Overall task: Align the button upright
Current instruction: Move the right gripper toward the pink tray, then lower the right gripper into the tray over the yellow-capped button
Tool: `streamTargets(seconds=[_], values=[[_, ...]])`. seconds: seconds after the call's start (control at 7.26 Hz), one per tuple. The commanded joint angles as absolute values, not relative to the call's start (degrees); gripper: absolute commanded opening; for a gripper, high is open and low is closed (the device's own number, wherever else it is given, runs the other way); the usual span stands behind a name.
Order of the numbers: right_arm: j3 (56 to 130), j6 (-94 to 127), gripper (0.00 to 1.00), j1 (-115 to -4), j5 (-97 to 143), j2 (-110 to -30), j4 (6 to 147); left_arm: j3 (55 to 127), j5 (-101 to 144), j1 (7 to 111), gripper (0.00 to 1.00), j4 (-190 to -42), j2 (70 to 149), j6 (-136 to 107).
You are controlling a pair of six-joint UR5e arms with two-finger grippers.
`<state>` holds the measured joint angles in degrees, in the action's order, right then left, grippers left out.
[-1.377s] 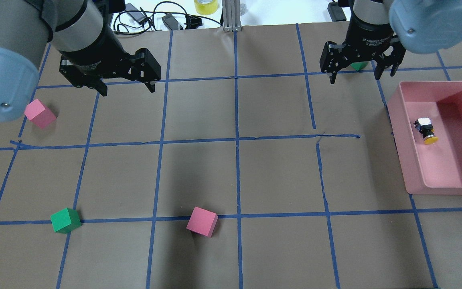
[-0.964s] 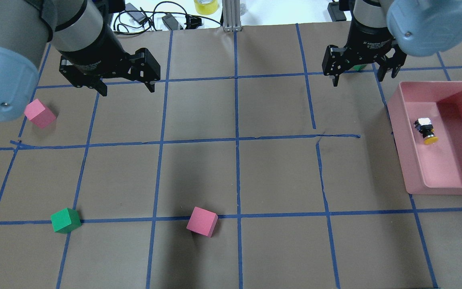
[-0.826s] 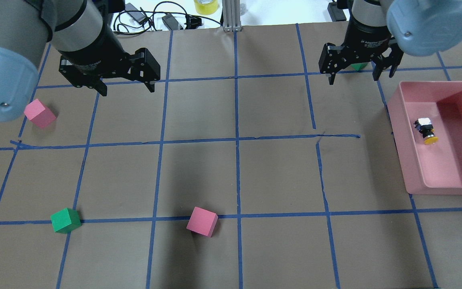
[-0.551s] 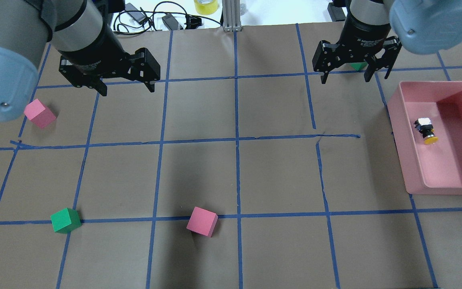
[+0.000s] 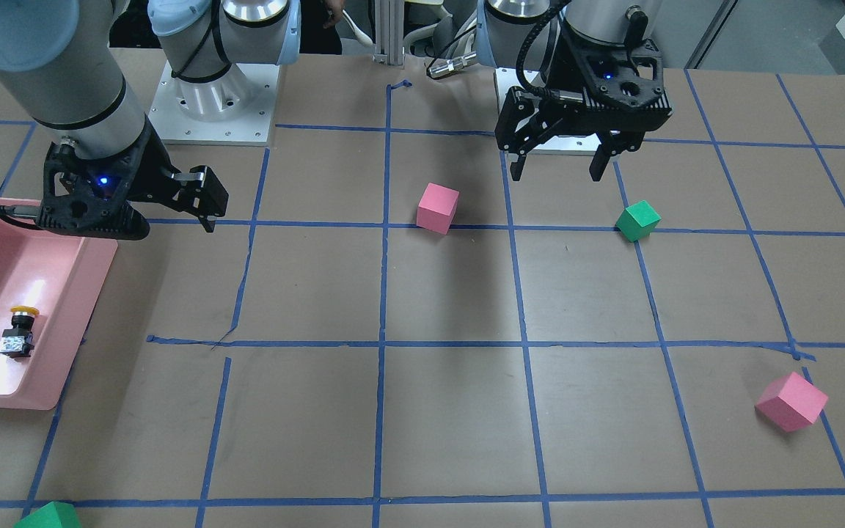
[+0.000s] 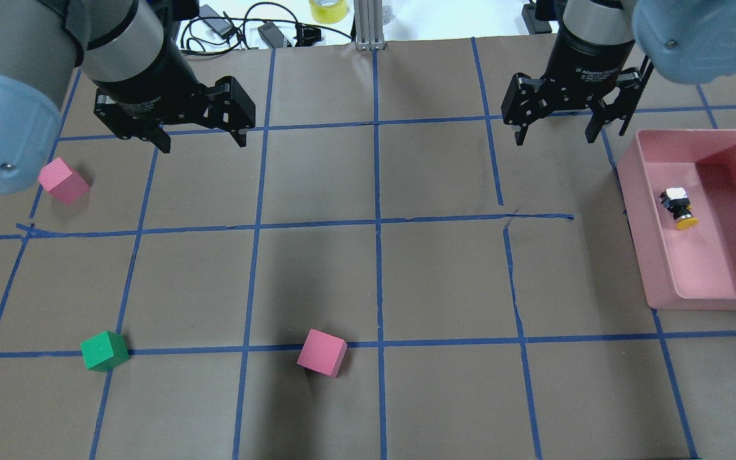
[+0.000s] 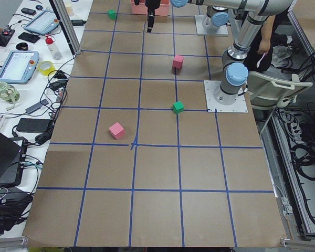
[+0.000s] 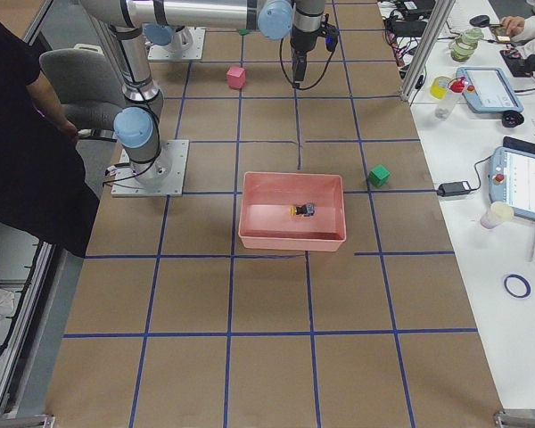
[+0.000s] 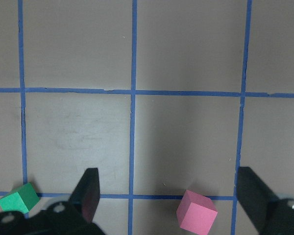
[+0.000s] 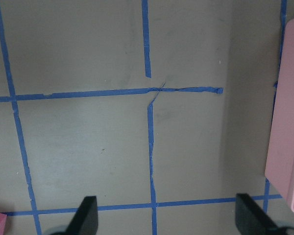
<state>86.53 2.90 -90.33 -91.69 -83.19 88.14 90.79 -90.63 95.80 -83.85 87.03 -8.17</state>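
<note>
The button (image 6: 679, 209) lies on its side inside the pink tray (image 6: 637, 236), yellow cap toward the near edge and black-grey base toward the far edge. It also shows in the front view (image 5: 17, 331) and the right side view (image 8: 303, 210). My right gripper (image 6: 556, 136) is open and empty, hovering above the table just left of the tray's far corner. The right wrist view shows the tray's edge (image 10: 289, 122) but not the button. My left gripper (image 6: 203, 145) is open and empty, hovering at the far left.
A pink cube (image 6: 63, 181) sits at the left, below the left gripper. A green cube (image 6: 104, 351) and another pink cube (image 6: 322, 352) sit near the front. Another green cube (image 8: 379, 175) lies beyond the tray. Blue tape lines grid the brown table.
My right gripper swung a little left, then back toward the tray and turned slightly, staying open; it now hides the green cube behind it. The left arm and button have not moved.
</note>
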Motion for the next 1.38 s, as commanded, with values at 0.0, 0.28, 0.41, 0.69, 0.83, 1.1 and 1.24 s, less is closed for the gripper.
streamTargets(seconds=[0.0, 0.28, 0.41, 0.69, 0.83, 1.1, 1.24], values=[[86.84, 4.29, 1.00, -88.87, -92.11, -82.53, 89.12, 90.79, -90.62, 95.80, 1.00, -83.85, 87.01, -8.17], [87.36, 3.79, 1.00, -82.30, -93.78, -80.53, 93.67, 90.70, -90.62, 95.71, 1.00, -83.85, 87.01, -8.17], [88.76, 3.52, 1.00, -78.09, -93.52, -80.25, 94.04, 90.79, -90.62, 95.71, 1.00, -83.85, 87.01, -8.17], [90.87, -8.87, 1.00, -71.22, -92.72, -78.41, 99.04, 90.79, -90.62, 95.71, 1.00, -83.85, 87.10, -8.17], [92.53, -10.88, 1.00, -69.89, -93.07, -77.62, 106.54, 90.70, -90.62, 95.71, 1.00, -83.85, 87.01, -8.17], [96.32, -14.31, 1.00, -66.73, -92.73, -77.34, 109.33, 90.79, -90.62, 95.71, 1.00, -83.85, 87.01, -8.17], [97.63, -15.46, 1.00, -64.10, -92.72, -76.04, 110.47, 90.79, -90.62, 95.71, 1.00, -83.85, 87.01, -8.17]])
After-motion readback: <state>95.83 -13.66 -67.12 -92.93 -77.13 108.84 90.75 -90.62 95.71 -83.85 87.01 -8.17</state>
